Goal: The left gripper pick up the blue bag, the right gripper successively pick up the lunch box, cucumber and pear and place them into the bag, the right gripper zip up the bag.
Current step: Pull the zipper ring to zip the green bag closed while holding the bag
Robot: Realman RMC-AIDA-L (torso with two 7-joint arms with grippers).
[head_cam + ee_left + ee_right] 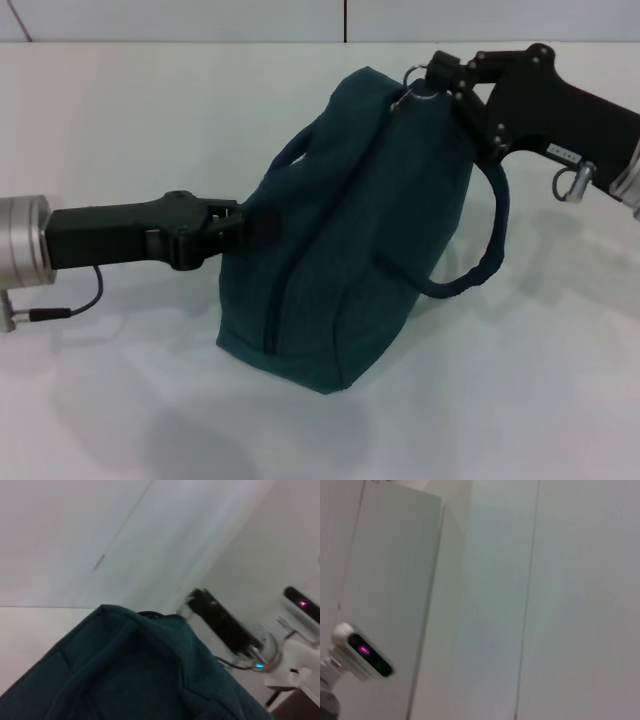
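In the upper right of the head view the right gripper [432, 82] sits at the top far corner of the blue bag [350, 230], its fingertips seemingly pinched on the zipper's metal ring pull [415, 75], while at centre left the left gripper [240, 228] presses into the bag's near end, closed on the fabric as far as I can tell. The bag stands on the white table [120, 400] at mid-frame, leaning, one loop handle [490, 240] drooping to the right, and the zip looks closed or nearly so, with no lunch box, cucumber or pear in sight. The risk, as I judge it, is that a further pull on the ring drags the leaning bag out of the left gripper's pinch, or the small ring slips from the fingertips before the zip is fully home.
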